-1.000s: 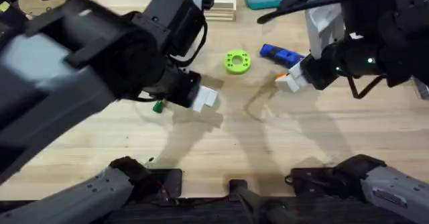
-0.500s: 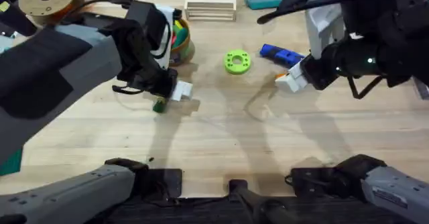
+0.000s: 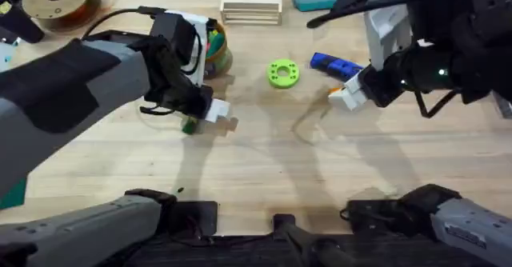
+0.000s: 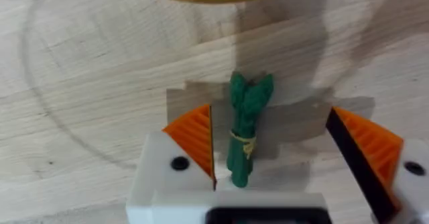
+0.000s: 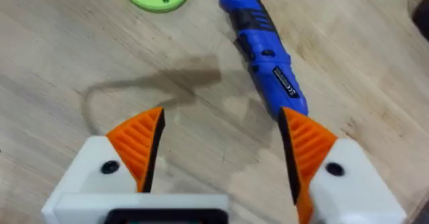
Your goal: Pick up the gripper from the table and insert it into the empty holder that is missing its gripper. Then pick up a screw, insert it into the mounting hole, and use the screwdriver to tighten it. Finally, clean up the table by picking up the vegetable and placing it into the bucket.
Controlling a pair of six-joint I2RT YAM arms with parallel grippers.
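Down on the desk [image 4: 80,83], left tool [image 4: 271,153] spread wide around the vegetable [image 4: 245,133], gripping nothing, stalk hugging one orange pad [image 4: 194,133]; might roll or squirt free on an off-centre squeeze. Right tool [image 5: 221,153] wide too, empty, near the screwdriver [image 5: 265,56]

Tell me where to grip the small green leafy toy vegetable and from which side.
Grip the small green leafy toy vegetable at its tied middle, coming straight down from above. It lies flat on the light wooden table, already between the left gripper's open orange pads, which flank its narrow stalk, so closing them should pinch it crosswise.
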